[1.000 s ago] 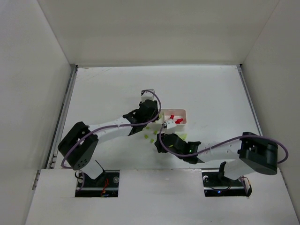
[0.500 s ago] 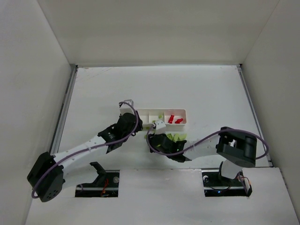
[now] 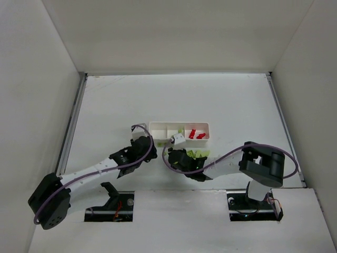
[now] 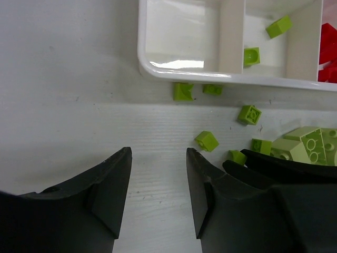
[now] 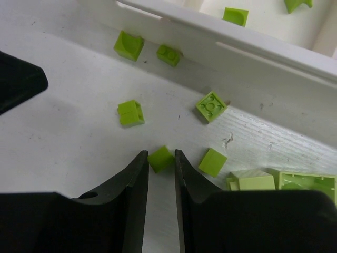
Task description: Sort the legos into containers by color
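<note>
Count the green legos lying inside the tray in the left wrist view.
2, both in the tray's middle compartment: one green lego by its right divider, the other by its left divider. The frame crops the tray, so more may be hidden.

Lime legos (image 4: 207,140) beside tray (image 4: 179,70), reds (image 4: 330,52) inside

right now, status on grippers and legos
Right gripper shut on green lego. Left gripper open, empty. Other green legos loose beside tray.
</note>
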{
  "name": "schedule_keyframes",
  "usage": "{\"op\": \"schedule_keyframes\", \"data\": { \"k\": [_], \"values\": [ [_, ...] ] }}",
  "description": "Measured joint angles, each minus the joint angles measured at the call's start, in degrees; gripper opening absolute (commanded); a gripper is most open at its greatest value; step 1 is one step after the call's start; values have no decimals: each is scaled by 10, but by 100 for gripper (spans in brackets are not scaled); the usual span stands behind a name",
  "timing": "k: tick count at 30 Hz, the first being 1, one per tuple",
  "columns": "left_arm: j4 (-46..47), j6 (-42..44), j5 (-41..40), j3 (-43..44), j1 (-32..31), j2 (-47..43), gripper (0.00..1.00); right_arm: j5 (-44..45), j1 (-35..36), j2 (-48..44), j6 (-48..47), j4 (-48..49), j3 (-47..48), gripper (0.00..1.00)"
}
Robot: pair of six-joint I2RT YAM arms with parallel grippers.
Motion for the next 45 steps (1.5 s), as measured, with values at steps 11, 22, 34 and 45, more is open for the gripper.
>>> {"op": "schedule_keyframes", "data": {
  "k": [11,22,34,45],
  "values": [
    [71,-9,12,12,-39,107,46,5,-27,-196,-1,-24,-39,27],
    [129,-6,13,26,-49,163,46,-45,-152,-113,-23,-20,34,41],
    [154,1,15,33,-56,206,35,-56,-157,-147,-31,-19,18,44],
    [146,11,16,37,-62,202,12,-52,-56,-198,31,-36,-93,44]
  ]
}}
